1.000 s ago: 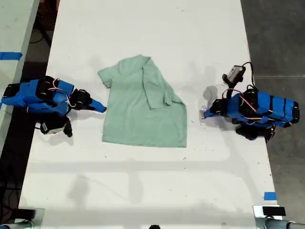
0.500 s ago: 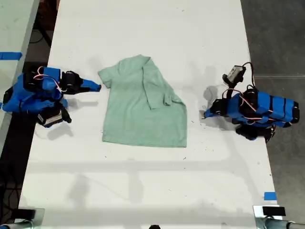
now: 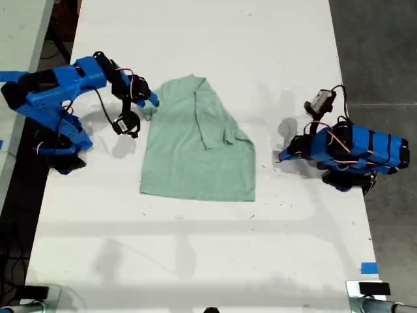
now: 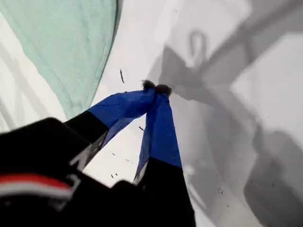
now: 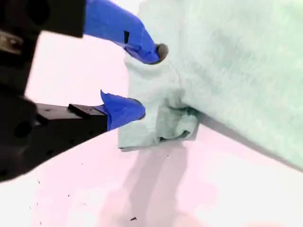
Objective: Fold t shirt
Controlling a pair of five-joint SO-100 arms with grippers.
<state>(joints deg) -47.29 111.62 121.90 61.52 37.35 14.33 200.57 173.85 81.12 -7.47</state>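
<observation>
The pale mint-green t shirt (image 3: pixel 189 153) lies flat mid-table, one side folded over onto its middle. My second gripper (image 3: pixel 151 102) belongs to the arm at the exterior view's left and hovers at the shirt's far sleeve. In the second wrist view this gripper (image 5: pixel 147 81) is open, its blue fingers straddling the bunched sleeve (image 5: pixel 161 120) without closing on it. My first gripper (image 3: pixel 282 156), at the exterior view's right, rests low on the bare table, apart from the shirt's edge. The first wrist view shows it (image 4: pixel 156 88) shut and empty, with the shirt (image 4: pixel 66 42) off to one side.
The white table (image 3: pixel 208 248) reaches past the shirt on all sides. Blue tape (image 3: pixel 369 268) marks the near corner at the exterior view's right. Dark floor borders the table at that side; a second table (image 3: pixel 19 39) stands at the exterior view's left.
The second arm has lifted and swung from beside the shirt's side edge up to its far sleeve, and now stands extended. The first arm has not moved.
</observation>
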